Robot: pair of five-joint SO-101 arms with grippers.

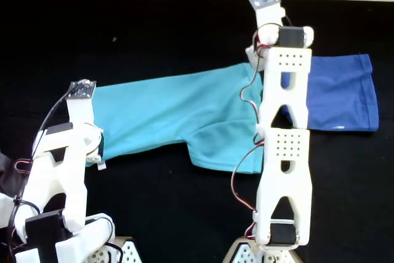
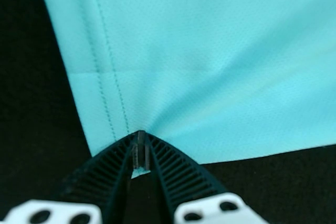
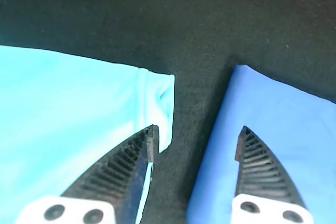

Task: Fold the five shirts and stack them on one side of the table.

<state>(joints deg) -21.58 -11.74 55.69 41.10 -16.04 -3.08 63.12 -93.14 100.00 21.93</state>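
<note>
Left arm [image 1: 58, 170], right arm [image 1: 284, 152]: white printed shells, black servos [image 1: 292, 36]. I see red and black cables [image 1: 234, 184] looped alongside. My pincer fingers [image 3: 123, 169] are black, ribbed.

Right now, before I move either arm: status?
Left hand shut on teal shirt corner. Right hand open, above gap between teal shirt and blue shirt. Teal shirt folded in half lengthwise; right arm stretched over it.

No text, label, brand, number or sign can be read anywhere, neither on the turquoise shirt [image 1: 184, 115] and the blue shirt [image 1: 341, 97] nor on the black desk [image 1: 154, 23].
</note>
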